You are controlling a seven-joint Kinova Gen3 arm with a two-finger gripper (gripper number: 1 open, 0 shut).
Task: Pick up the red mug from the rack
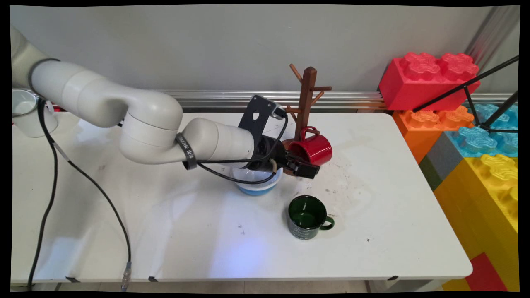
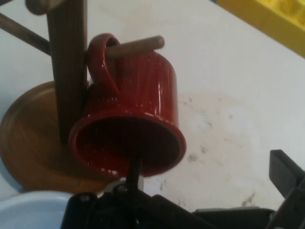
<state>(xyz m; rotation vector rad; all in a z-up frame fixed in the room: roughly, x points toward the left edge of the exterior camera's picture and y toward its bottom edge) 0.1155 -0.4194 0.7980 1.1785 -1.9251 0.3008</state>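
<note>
One red mug (image 1: 313, 149) hung by handle on rack (image 1: 307, 99) peg, mouth tilted toward gripper (image 1: 304, 167) just below its rim; fingers parted, grasping nothing; green mug (image 1: 305, 217) apart.

Soft, even light falls from overhead, keeping the white table (image 1: 372, 231) bright, with only faint, blurry shadows under the arm and beside the green mug (image 1: 305, 217). The main view bows slightly at its edges and looks a little soft throughout. The hand view is dimmer and hazier: the red mug (image 2: 128, 119) carries thin streaks of glare, and the near linkage at the bottom seems out of focus.
</note>
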